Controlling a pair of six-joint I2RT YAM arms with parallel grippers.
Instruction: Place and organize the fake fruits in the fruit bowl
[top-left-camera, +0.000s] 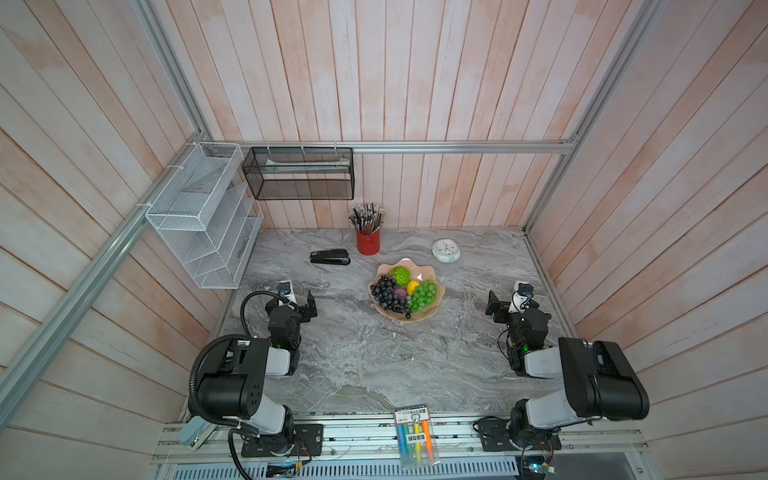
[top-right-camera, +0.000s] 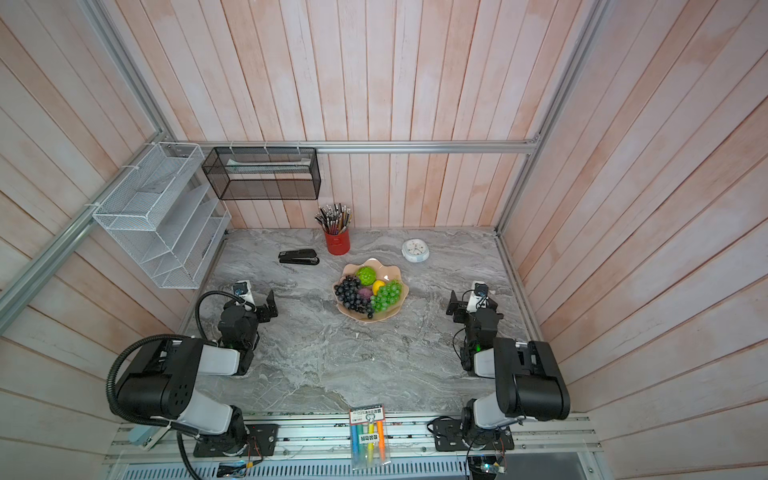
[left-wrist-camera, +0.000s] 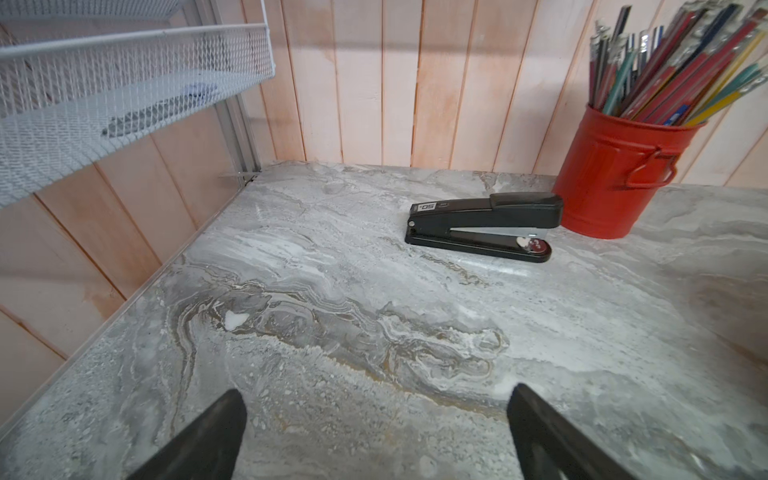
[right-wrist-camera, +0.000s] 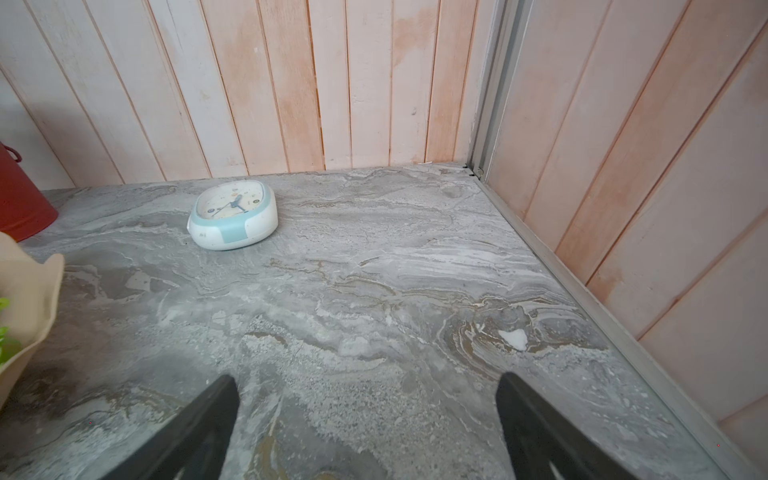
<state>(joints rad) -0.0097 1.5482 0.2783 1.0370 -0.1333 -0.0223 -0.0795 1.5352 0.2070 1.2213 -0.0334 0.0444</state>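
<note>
On the left side of the table (top-left-camera: 374, 361), my left gripper (top-left-camera: 306, 306) hangs low over bare marble. Its jaws are spread as wide as they go and hold nothing. The stapler (top-left-camera: 330, 257) lies at its one o'clock, with the red pencil cup (top-left-camera: 368, 242) just beyond.

From that gripper the bowl (top-left-camera: 428, 318) lies at three o'clock, well apart. All five fruits are inside it:
- the dark grapes (top-left-camera: 386, 296) at nine o'clock
- the bumpy green ball (top-left-camera: 400, 275) at twelve
- the yellow fruit (top-left-camera: 413, 286) and the small purple fruit (top-left-camera: 401, 294) touching in the middle
- the green grapes (top-left-camera: 424, 296) at four

I judge the two bunches flank the round pieces so that nothing can roll toward the rim.

My right gripper (top-left-camera: 494, 307) sits at the bowl's three o'clock, also well apart. It is just as wide open and empty, and the clock (top-left-camera: 446, 250) is at its eleven. Both tools stand clear of the bowl, I think because the sorting looks finished.
</note>
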